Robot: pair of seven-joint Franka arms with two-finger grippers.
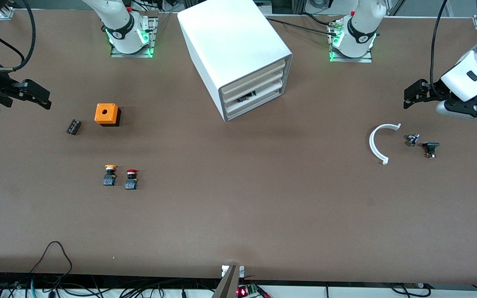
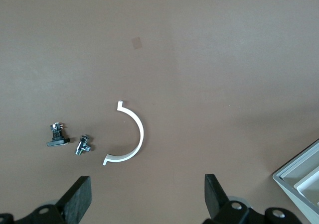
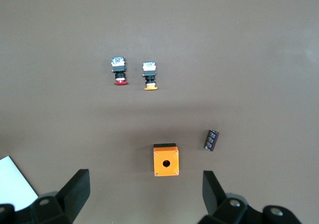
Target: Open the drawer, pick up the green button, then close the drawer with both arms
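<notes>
The white cabinet stands between the two arm bases, and its three stacked drawer fronts all sit nearly flush. Something small and dark shows in a gap between two of the fronts. The green button is hidden. My left gripper hovers open near the left arm's end of the table, with nothing between its fingers. A corner of the cabinet shows in its wrist view. My right gripper hovers open and empty at the right arm's end, above the orange box.
An orange box with a hole and a small dark part lie under the right gripper. Yellow-capped and red-capped buttons stand nearer the camera. A white curved clip, a metal part and a black part lie below the left gripper.
</notes>
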